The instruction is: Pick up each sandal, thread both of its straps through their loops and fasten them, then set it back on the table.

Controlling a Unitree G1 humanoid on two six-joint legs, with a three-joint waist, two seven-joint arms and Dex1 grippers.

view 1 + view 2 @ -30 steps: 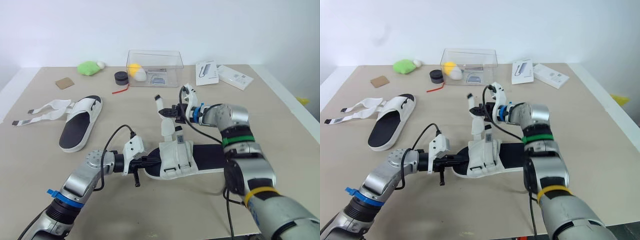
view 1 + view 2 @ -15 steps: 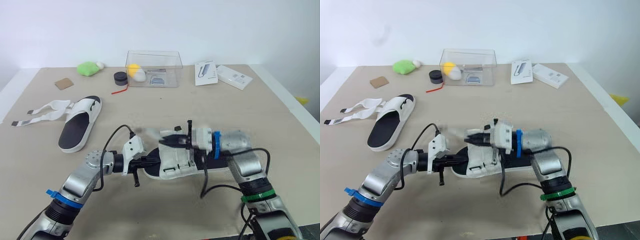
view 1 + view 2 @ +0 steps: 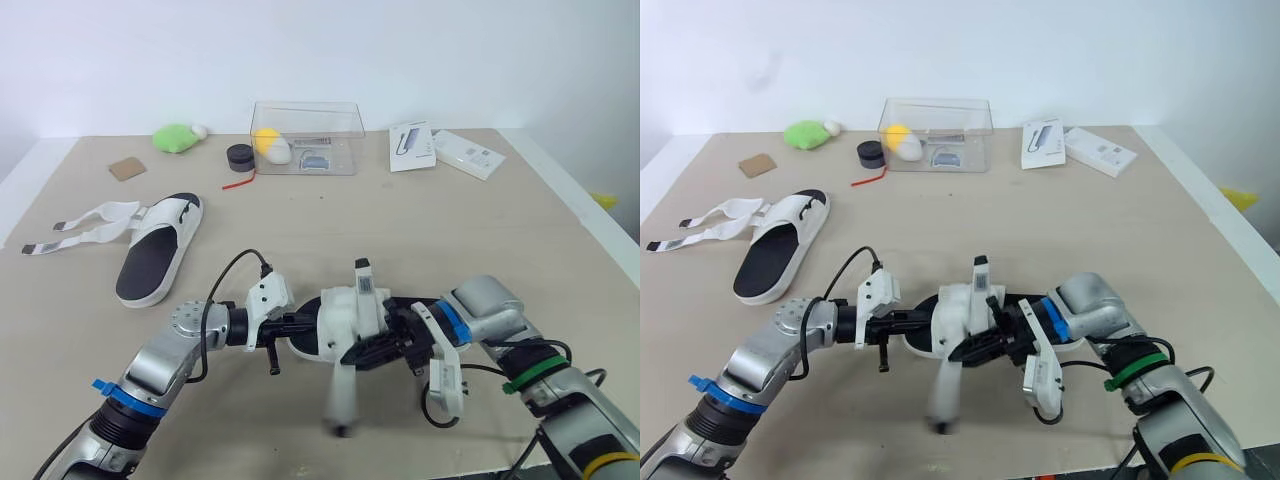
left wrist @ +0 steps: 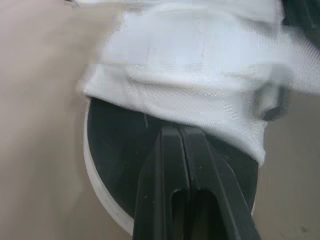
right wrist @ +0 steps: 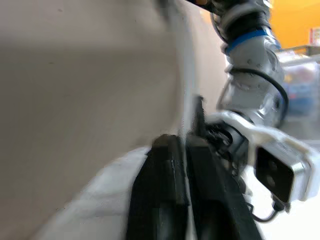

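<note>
A white sandal with a black sole (image 3: 340, 318) lies near the table's front middle. My left gripper (image 3: 292, 326) is shut, its tips on the black insole (image 4: 120, 165) at the toe. From the right, my right gripper (image 3: 362, 352) is shut on one white strap (image 3: 342, 395), which hangs blurred toward the table's front edge. The strap runs up between the fingers (image 5: 160, 165) in the right wrist view. Another strap end (image 3: 361, 276) sticks up over the sandal. A second sandal (image 3: 155, 258) lies at the left, its straps (image 3: 80, 225) spread open on the table.
At the back stand a clear plastic box (image 3: 305, 135), a black round item (image 3: 240, 156), a green lump (image 3: 177, 134) and a cardboard square (image 3: 127, 167). Two white packets (image 3: 412, 146) (image 3: 470, 155) lie at the back right. The table's front edge is close below the hanging strap.
My right arm swung from the far side of the sandal to its near side, carrying the strap over the upper toward the front edge. The left gripper stayed at the toe.
</note>
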